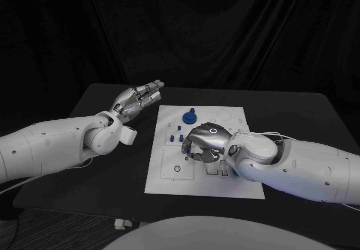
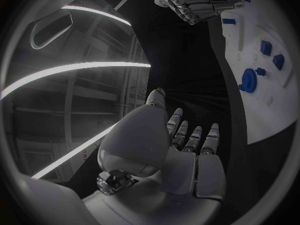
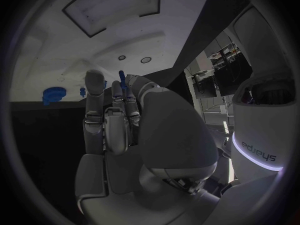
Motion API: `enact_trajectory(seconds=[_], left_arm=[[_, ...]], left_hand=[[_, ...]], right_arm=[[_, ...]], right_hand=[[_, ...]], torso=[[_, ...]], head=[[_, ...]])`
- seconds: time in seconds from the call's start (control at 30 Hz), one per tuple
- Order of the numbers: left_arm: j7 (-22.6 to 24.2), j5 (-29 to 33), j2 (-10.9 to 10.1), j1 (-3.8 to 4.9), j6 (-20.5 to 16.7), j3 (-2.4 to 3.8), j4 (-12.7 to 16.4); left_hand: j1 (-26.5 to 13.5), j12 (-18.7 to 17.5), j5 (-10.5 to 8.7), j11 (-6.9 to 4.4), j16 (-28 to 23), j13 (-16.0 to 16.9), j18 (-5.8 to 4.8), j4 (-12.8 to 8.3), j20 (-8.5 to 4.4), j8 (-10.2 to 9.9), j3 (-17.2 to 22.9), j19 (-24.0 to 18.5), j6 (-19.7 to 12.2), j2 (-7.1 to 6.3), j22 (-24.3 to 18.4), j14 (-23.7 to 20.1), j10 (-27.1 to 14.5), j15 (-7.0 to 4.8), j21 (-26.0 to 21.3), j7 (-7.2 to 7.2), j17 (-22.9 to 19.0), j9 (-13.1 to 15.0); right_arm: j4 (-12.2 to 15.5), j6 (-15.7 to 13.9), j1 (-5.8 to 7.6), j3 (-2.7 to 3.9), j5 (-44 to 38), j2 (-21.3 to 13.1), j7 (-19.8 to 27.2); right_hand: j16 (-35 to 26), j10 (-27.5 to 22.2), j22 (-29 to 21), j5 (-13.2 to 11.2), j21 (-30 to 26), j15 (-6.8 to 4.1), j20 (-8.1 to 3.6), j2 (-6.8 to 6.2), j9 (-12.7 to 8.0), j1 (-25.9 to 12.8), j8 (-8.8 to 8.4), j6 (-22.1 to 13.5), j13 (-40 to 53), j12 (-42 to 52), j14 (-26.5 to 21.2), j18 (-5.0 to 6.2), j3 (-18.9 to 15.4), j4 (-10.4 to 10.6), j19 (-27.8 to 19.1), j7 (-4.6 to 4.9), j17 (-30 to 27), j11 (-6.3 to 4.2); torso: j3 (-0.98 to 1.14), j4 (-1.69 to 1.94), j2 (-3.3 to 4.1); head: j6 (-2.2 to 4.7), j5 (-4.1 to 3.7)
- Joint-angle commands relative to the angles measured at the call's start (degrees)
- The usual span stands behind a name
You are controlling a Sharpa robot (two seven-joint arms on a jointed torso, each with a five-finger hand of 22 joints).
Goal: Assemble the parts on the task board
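Observation:
The white task board (image 1: 225, 117) lies mid-table. A round blue knobbed part (image 1: 190, 115) stands at its far left, with small blue pieces (image 1: 178, 138) nearer along the left side. My right hand (image 1: 204, 143) hovers over the board's middle with its fingers curled down. In the right wrist view a thin blue peg (image 3: 122, 80) shows between that hand's fingertips, seemingly pinched. My left hand (image 1: 139, 99) floats left of the board's far corner, fingers stretched out and apart, holding nothing. The left wrist view has the left hand (image 2: 181, 140) beside the board (image 2: 250, 115) and the round part (image 2: 248, 80).
Dark slots (image 1: 214, 171) and a small ring mark (image 1: 177, 169) sit on the board's near half. The black table (image 1: 105, 172) has bare room left of the board and behind it. My right forearm (image 1: 300, 166) crosses the board's right edge.

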Motion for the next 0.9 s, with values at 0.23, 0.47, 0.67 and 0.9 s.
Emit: enact_trajectory(seconds=[0.23,0.47,0.67,0.9], left_arm=[[5.9,0.4,0.0,-0.46,0.9,0.06,0.2],[5.8,0.4,-0.1,-0.82,1.0,0.06,0.2],[5.7,0.4,-0.2,-1.07,1.0,0.06,0.2],[5.7,0.4,-0.2,-1.3,1.0,0.06,0.1]], left_hand=[[0.5,0.0,-0.02,0.45,-0.2,0.0,-0.29,0.0,0.13,0.2,0.1,-0.4,0.2,0.5,0.1,-0.1,-0.1,-0.12,-0.1,0.14,0.0,0.1],[0.8,0.0,0.1,0.48,-0.1,0.0,-0.23,-0.1,0.19,0.2,0.2,-0.3,0.3,0.58,0.2,0.0,-0.1,0.14,-0.1,0.19,0.0,0.1],[0.9,0.0,0.13,0.48,0.0,0.0,-0.2,-0.2,0.22,0.3,0.2,-0.3,0.4,0.61,0.2,0.0,-0.1,0.28,-0.1,0.22,0.0,0.1],[1.1,0.0,0.18,0.51,0.2,0.0,-0.14,-0.2,0.27,0.3,0.3,-0.3,0.7,0.67,0.4,0.1,-0.1,0.61,0.0,0.31,0.1,0.1]], right_arm=[[-1.0,0.6,-0.68,0.05,-1.1,0.8,-0.9],[-1.3,0.5,-0.86,0.05,-1.1,1.2,-0.9],[-1.6,0.5,-1.02,0.05,-1.1,1.5,-0.9],[-1.7,1.3,-1.31,0.05,-1.1,1.6,-1.1]], right_hand=[[0.3,0.7,2.9,0.0,0.2,0.4,0.47,-0.48,0.1,-0.1,-0.27,-0.4,0.0,0.0,4.1,-0.84,0.5,0.0,-0.1,0.2,8.3,-0.4],[0.3,0.7,2.9,0.0,0.1,0.41,0.48,-0.48,0.1,-0.1,-0.33,-0.5,0.0,0.0,4.1,-0.83,0.6,-0.1,-0.1,0.22,8.3,-0.38],[0.3,0.7,2.9,0.0,0.1,0.41,0.48,-0.48,0.1,-0.1,-0.33,-0.5,0.0,0.0,4.1,-0.83,0.6,-0.1,-0.1,0.22,8.3,-0.38],[0.1,0.7,2.9,0.0,0.0,0.43,0.49,-0.48,0.1,-0.1,-0.37,-0.5,0.0,0.0,4.1,-0.81,0.6,-0.1,-0.1,0.24,8.2,-0.37]], torso=[[0.01,-0.02,0.1],[-0.01,0.03,0.06],[0.02,0.06,0.03],[0.01,0.04,0.02]], head=[[-0.01,0.39],[-0.01,0.41],[-0.01,0.44],[-0.01,0.67]])
